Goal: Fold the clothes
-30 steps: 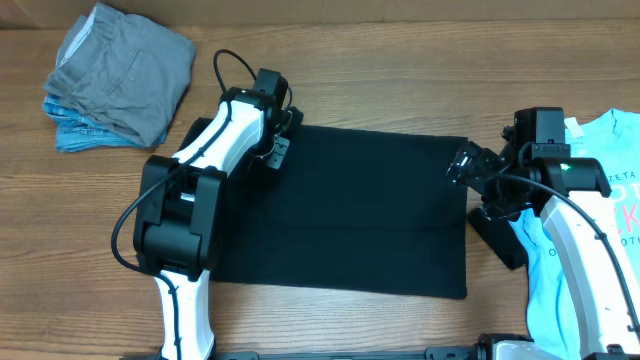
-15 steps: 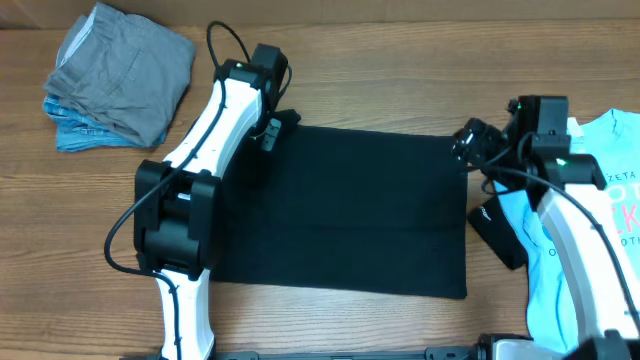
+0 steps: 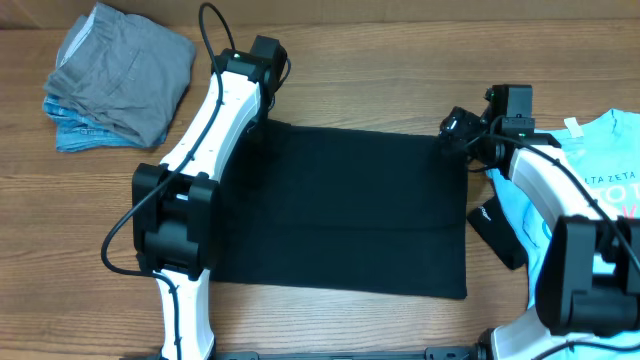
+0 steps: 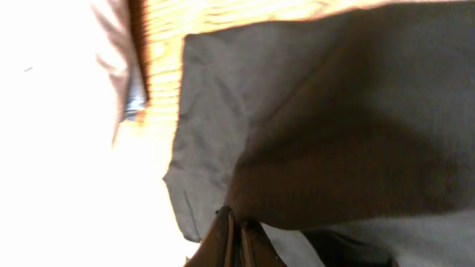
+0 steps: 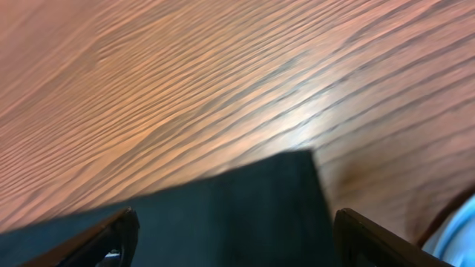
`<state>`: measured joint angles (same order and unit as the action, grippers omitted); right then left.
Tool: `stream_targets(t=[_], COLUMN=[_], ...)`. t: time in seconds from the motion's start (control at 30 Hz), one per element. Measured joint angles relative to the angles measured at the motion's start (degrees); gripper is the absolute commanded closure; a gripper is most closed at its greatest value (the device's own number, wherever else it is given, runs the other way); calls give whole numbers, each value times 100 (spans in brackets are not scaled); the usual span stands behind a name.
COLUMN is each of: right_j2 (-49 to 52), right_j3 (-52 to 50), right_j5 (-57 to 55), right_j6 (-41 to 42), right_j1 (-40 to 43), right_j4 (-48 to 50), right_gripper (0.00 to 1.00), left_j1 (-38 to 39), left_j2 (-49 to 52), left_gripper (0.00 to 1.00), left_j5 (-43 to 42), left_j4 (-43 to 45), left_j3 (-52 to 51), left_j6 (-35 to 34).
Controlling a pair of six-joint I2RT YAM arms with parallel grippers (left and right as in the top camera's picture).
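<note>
The black T-shirt point(image 3: 350, 210) lies as a folded rectangle in the middle of the table, partly lifted at its left by my left gripper. My left gripper point(image 3: 262, 128) is at its far left corner. In the left wrist view the fingers point(image 4: 236, 222) are shut, with a fold of the black cloth point(image 4: 334, 111) pinched at their tips. My right gripper point(image 3: 452, 130) is at the shirt's far right corner. In the right wrist view the right gripper point(image 5: 234, 222) has its jaws wide open, with the shirt's corner point(image 5: 223, 200) lying between them.
A stack of folded grey and blue tees point(image 3: 120, 70) sits at the far left. A light-blue printed tee point(image 3: 600, 190) lies at the right under my right arm. A black flap point(image 3: 497, 235) sticks out beside the shirt's right edge.
My left gripper, already almost shut on the shirt, lifted the cloth up and toward the far left. My right gripper swung left and farther, to the far right corner.
</note>
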<state>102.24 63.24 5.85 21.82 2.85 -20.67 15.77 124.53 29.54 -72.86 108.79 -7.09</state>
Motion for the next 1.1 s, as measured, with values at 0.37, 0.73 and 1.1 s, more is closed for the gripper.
stream_targets(t=[0.37, 0.73, 1.1], right_j2=[826, 951, 957], right_j3=[22, 57, 251], right_j5=[-111, 131, 162], right_j6=[-61, -87, -129], right_j1=[199, 199, 199], right_j4=[680, 575, 44], right_gripper=[26, 69, 96], left_j1=[-4, -4, -7], left_j2=[0, 0, 0], left_gripper=[92, 94, 96], left_j5=[245, 247, 247], left_j4=[-7, -173, -365], left_j3=[28, 33, 33], left_j6=[-352, -352, -356])
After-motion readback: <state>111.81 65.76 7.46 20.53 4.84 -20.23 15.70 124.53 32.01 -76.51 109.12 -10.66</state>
